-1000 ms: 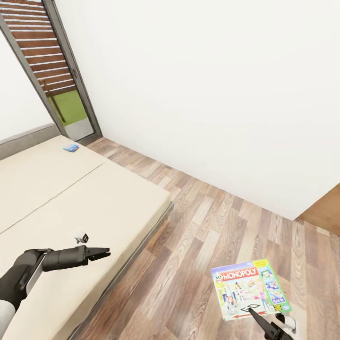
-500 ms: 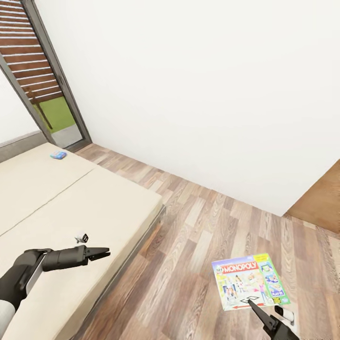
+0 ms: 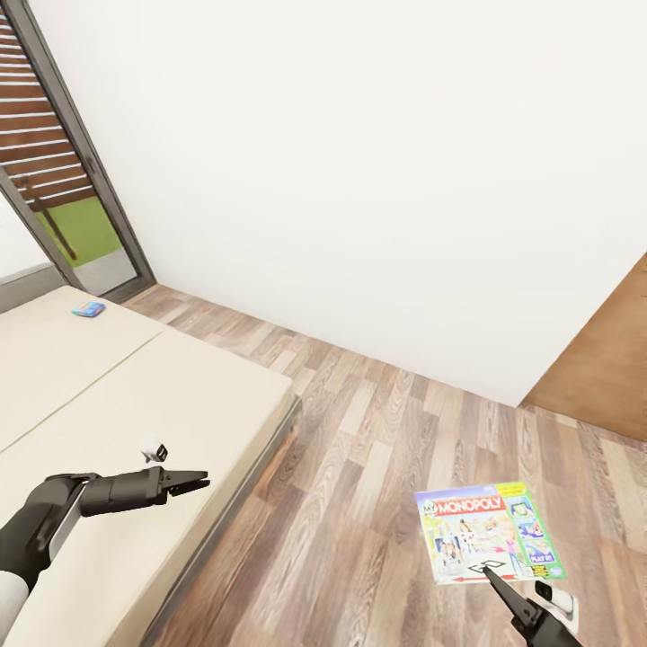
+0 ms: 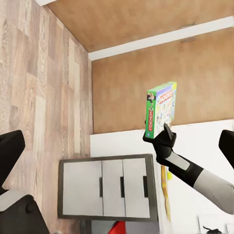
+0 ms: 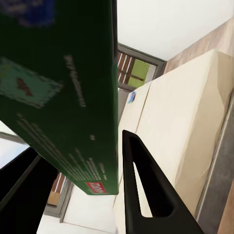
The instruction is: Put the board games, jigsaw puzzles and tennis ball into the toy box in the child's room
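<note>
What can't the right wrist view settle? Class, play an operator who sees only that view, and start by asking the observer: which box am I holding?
Observer: A Monopoly board game; the head view shows its printed cover.
Operator: What lies beneath it?
Observer: The wood-plank floor; the box hangs beside the bed, not over it.
Operator: Where is my other arm?
Observer: The left gripper hangs over the bed's near part, jaws open, holding nothing.
</note>
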Tool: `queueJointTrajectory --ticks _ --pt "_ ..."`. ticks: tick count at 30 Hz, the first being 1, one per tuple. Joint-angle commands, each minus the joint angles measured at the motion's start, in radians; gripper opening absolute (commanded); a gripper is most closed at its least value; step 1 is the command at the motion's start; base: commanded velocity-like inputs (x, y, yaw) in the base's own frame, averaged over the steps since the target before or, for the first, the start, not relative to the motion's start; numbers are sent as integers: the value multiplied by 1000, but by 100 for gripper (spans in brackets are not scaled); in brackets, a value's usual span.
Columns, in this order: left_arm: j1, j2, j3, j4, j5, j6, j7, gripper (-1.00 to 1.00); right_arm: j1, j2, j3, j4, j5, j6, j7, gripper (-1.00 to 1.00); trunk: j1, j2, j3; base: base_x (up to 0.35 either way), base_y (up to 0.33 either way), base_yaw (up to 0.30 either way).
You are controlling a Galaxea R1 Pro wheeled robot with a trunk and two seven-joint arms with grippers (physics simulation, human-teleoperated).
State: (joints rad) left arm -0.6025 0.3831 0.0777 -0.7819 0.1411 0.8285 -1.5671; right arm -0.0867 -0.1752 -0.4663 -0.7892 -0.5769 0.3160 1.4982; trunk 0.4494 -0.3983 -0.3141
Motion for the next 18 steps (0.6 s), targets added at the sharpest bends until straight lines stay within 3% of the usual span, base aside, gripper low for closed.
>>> queueJointTrajectory --ticks 1,18 --pt "0 0 0 0 0 11 -4 100 -1 0 -1 0 -1 11 3 -100 1 -2 0 0 0 -142" --pt "0 3 3 0 0 11 -4 100 -1 12 2 0 0 9 -1 -100 1 -2 26 0 0 -142"
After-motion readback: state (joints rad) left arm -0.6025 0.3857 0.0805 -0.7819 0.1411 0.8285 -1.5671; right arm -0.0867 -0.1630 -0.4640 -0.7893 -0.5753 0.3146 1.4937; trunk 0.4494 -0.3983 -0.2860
